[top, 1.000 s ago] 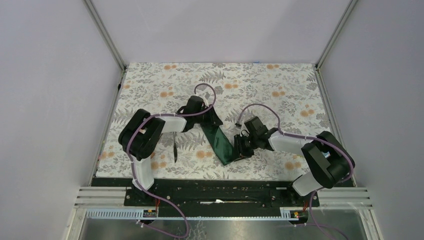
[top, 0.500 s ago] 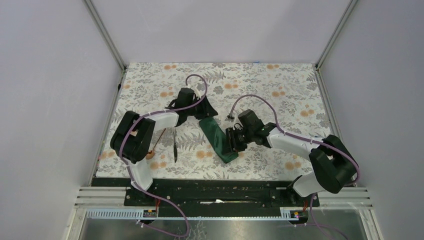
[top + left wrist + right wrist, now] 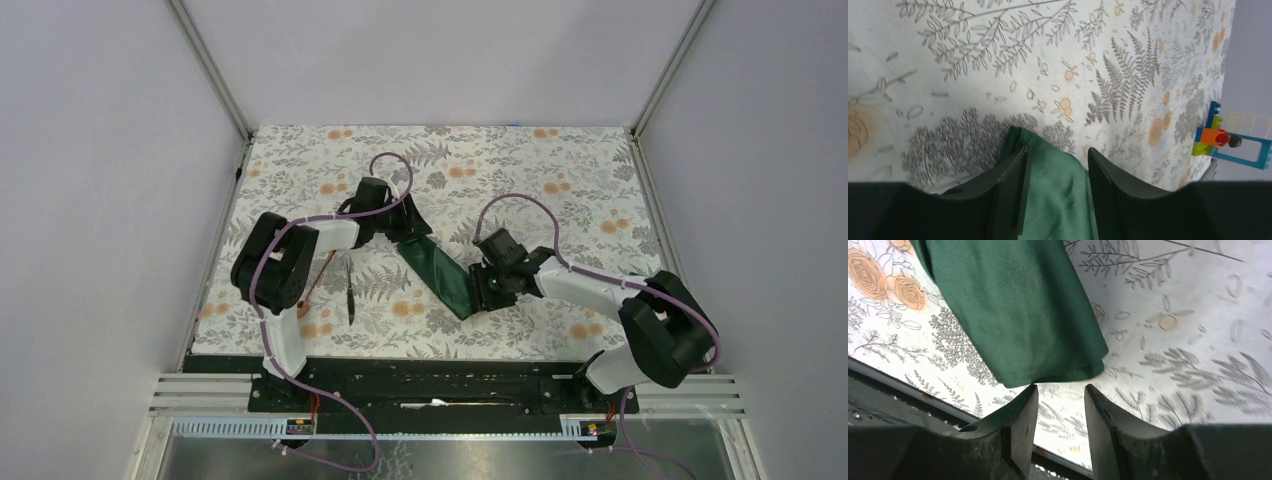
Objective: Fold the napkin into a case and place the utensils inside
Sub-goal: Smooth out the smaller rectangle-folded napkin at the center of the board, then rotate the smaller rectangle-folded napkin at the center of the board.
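Just beyond right claw, napkin.

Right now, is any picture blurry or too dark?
Top view: soft even light, only faint shadows under the arms. Left wrist view: tablecloth sharp, the gripper a dark shape at the bottom. Right wrist view: the napkin weave is crisp.

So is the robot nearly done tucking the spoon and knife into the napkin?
Partway. Done: the napkin is folded into a long narrow strip. In hand: the left gripper and right gripper sit open at its two ends, holding nothing. To do: the spoon and knife lie on the tablecloth beside it, not yet inside.
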Robot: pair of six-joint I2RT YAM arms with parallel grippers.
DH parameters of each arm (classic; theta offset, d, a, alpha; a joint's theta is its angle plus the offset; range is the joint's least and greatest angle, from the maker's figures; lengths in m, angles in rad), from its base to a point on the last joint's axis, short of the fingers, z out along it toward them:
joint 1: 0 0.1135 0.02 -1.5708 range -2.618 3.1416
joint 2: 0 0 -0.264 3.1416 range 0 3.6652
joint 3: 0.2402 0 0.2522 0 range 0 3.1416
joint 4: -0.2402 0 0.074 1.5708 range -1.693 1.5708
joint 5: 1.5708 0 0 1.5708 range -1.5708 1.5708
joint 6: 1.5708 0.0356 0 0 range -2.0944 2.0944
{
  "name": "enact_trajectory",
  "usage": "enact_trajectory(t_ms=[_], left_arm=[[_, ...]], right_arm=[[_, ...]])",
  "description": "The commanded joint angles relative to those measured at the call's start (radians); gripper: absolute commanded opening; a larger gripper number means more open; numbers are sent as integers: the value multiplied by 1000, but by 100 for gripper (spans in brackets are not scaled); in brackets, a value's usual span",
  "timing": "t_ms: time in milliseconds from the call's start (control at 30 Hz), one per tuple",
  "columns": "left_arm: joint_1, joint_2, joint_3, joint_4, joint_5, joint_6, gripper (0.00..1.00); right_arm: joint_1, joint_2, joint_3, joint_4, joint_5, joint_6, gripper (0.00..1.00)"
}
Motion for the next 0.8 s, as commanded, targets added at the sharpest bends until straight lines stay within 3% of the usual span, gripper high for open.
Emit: enact_trajectory(t_ms=[0, 200, 367, 433, 533, 767], left_arm=[[-3, -141, -5, -66, 35, 9, 55], [-1, -250, -15, -83, 33, -23, 60], [11, -300, -18, -170, -123, 45, 78], [24, -271, -11, -190, -159, 61, 82], [32, -205, -2, -185, -162, 78, 83], [32, -94, -61, -57, -155, 65, 82]], right_arm=[[10, -116, 111, -174, 96, -24, 48], [28, -83, 181, -82, -116, 21, 55], [100, 57, 225, 167, -301, 136, 70], [119, 123, 226, 254, -357, 192, 71], [126, 190, 197, 332, -347, 238, 73], [81, 205, 75, 340, -200, 282, 77]])
